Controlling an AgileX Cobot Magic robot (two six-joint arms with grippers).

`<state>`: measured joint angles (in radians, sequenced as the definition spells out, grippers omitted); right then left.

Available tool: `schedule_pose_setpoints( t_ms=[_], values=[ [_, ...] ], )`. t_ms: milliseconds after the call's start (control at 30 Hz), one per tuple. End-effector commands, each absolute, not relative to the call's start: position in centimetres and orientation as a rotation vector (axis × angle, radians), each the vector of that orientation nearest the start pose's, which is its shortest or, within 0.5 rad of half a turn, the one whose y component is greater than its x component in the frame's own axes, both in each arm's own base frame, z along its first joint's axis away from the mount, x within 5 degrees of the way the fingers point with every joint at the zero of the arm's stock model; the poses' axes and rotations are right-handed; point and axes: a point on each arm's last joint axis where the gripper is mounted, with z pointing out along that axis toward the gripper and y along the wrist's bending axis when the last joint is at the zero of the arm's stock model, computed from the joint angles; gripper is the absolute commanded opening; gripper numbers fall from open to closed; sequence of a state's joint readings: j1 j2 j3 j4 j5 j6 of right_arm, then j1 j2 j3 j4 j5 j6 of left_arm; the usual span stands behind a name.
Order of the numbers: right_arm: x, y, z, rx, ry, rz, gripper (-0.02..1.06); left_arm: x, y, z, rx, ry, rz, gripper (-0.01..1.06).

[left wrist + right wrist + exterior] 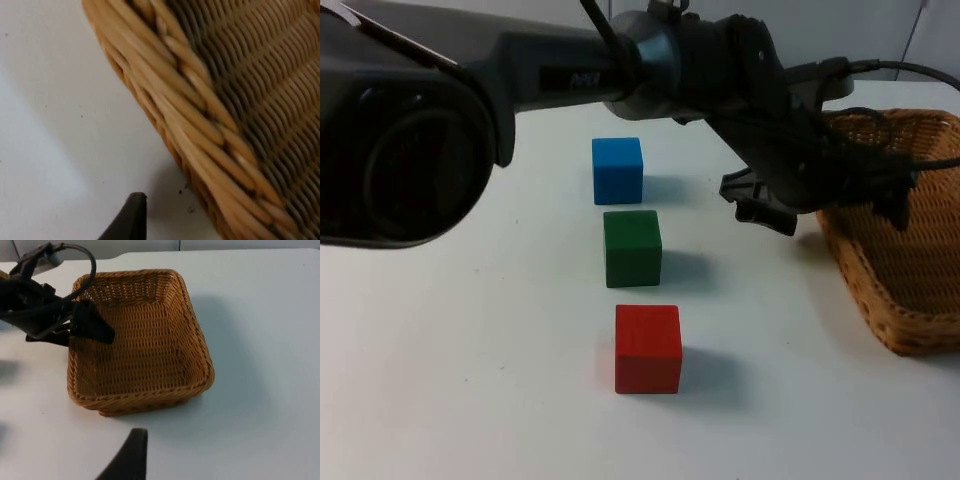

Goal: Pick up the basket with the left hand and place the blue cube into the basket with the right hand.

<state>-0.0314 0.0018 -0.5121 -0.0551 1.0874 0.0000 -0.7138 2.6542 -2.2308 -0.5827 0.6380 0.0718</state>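
On the white bench [470, 380], nearest, stands a red cube [648, 349], matte and square-edged; beyond it a green cube [632, 248], then the blue cube [617, 170], all in one row, apart from each other. To their right sits the rectangular tan woven wicker basket [905, 270], nothing inside it. The left gripper [790, 205] is at the basket's left-side rim, one of its fingers [92, 325] over the inside; whether they grip the rim I cannot tell. The right gripper [127, 457] hangs above the bench near the basket; its fingers' state cannot be told.

Blue cube [617, 170] left of wicker basket [910, 290]
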Motion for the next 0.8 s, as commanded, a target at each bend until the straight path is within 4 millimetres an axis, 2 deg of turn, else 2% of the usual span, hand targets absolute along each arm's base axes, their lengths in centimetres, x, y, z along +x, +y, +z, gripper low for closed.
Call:
schedule_pose_setpoints(
  t_ms=[0,367,467,500,533,567,633,667,767],
  values=[
    [-0.66,-0.38,27.81,0.035,2.053,-0.089,1.04,40.85,-39.71,9.73,0.534,2.52,-0.881,1.04],
    [-0.66,-0.38,27.81,0.035,2.053,-0.089,1.04,40.76,-39.68,9.67,0.534,2.534,-0.88,1.04],
    [-0.66,-0.38,27.81,0.035,2.053,-0.089,1.04,40.73,-39.66,9.65,0.518,2.547,-0.884,0.94],
    [-0.66,-0.38,27.81,0.035,2.053,-0.089,1.04,40.73,-39.66,9.65,0.518,2.547,-0.884,0.94],
    [-0.66,-0.38,27.81,0.035,2.053,-0.089,1.04,40.73,-39.65,9.64,0.503,2.553,-0.887,0.86],
    [-0.66,-0.38,27.81,0.035,2.053,-0.089,1.04,40.73,-39.62,9.61,0.51,2.554,-0.879,0.7],
    [-0.66,-0.38,27.81,0.035,2.053,-0.089,1.04,40.75,-39.58,9.58,0.528,2.548,-0.866,0.48],
    [-0.66,-0.38,27.81,0.035,2.053,-0.089,1.04,40.75,-39.58,9.58,0.528,2.548,-0.866,0.48],
    [-0.66,-0.38,27.81,0.035,2.053,-0.089,1.04,40.88,-39.62,9.66,0.52,2.532,-0.867,0.18]
  ],
)
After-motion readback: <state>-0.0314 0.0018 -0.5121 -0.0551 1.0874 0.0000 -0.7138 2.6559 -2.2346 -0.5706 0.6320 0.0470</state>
